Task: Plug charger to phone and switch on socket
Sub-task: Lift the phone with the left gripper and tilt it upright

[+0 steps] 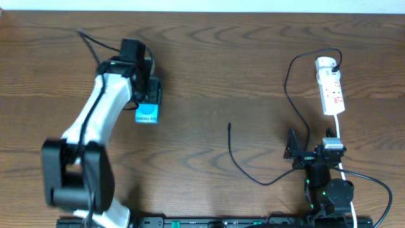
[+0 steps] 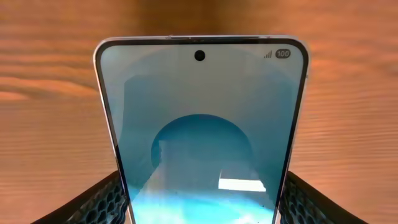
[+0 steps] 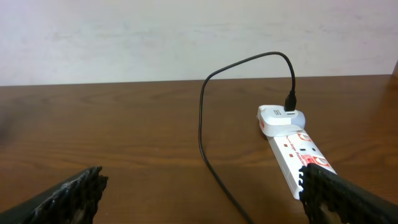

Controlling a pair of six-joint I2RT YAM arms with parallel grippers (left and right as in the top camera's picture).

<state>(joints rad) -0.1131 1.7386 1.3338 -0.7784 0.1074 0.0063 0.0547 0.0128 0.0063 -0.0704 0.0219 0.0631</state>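
Well, we take the power strip [image 1: 331, 85] as our landmark. It lies flat on the wooden counter [image 1: 221, 63], and red marks show on its white face.

The charger cable [image 1: 288, 95] is plugged into the strip's rounded end. From there it loops up and away, then trails across the counter past the right tool [image 3: 202, 180]. It ends in a small black plug tip [image 1: 229, 125], which rests loose on the wood and touches nothing.

The right tool sits near the strip, just off its lead end, where the white lead [image 1: 340, 130] runs out. Its fingers [image 3: 68, 193] are spread wide with only bare counter and cable between them; in the right wrist view the strip lies just beside one finger.

The phone [image 2: 199, 124] is well away from the strip, across the counter and beyond the plug tip. The left tool [image 2: 202, 193] is pinching it: a dark finger [image 2: 106, 199] presses against each long edge, and the turquoise screen faces the left wrist camera. The phone is raised off the counter.
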